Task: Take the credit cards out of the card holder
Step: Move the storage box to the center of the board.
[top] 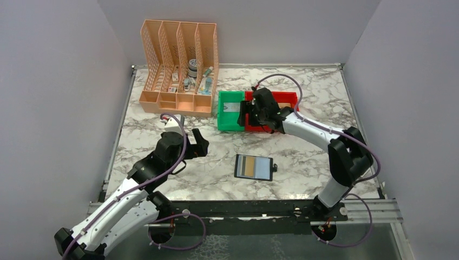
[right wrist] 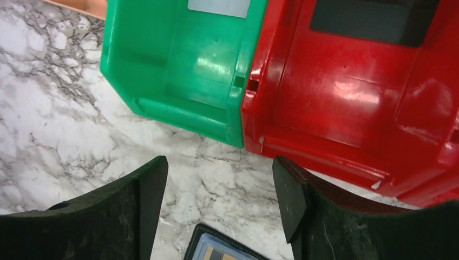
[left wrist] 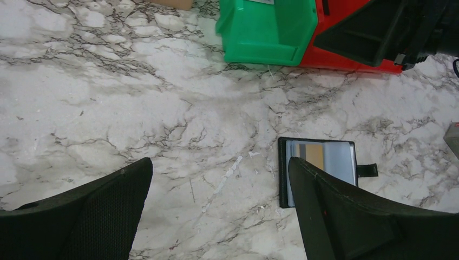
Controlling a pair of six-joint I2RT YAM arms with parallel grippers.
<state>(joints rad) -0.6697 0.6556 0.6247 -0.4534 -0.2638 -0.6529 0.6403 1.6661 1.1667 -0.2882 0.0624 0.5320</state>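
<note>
1. The wallet (top: 253, 167) is laid open and flat on the worktop (top: 303, 146), close to the near edge and roughly midway between the two arm bases, with its tab toward the right.
2. A tan card (top: 249, 166) is seen tucked in the wallet's left panel; whether more are stacked behind it cannot be told.
3. The left gripper (left wrist: 219, 179) is held above bare marble to the left of the wallet, with its jaws spread wide and nothing between them.
4. The right gripper (right wrist: 219, 173) is poised over the front walls of the green bin (right wrist: 178, 65) and red bin (right wrist: 352, 92), farther from the near edge than the wallet. Its jaws are parted and nothing is held.
5. The task is judged unfinished, since at least one card is lodged in its pocket.
6. The wallet is pinned by nothing, so it could be dragged or lifted whole if the card is pulled without the other arm holding it down.
7. The card sits flush and thin, so it could be missed by the fingertips, or the panel could be pinched along with it.
8. A bin could be nudged if the right gripper is lowered or swung before it is drawn away from the walls.
9. Both arms would be brought to the same small spot, so a clash of fingers is possible.
</note>
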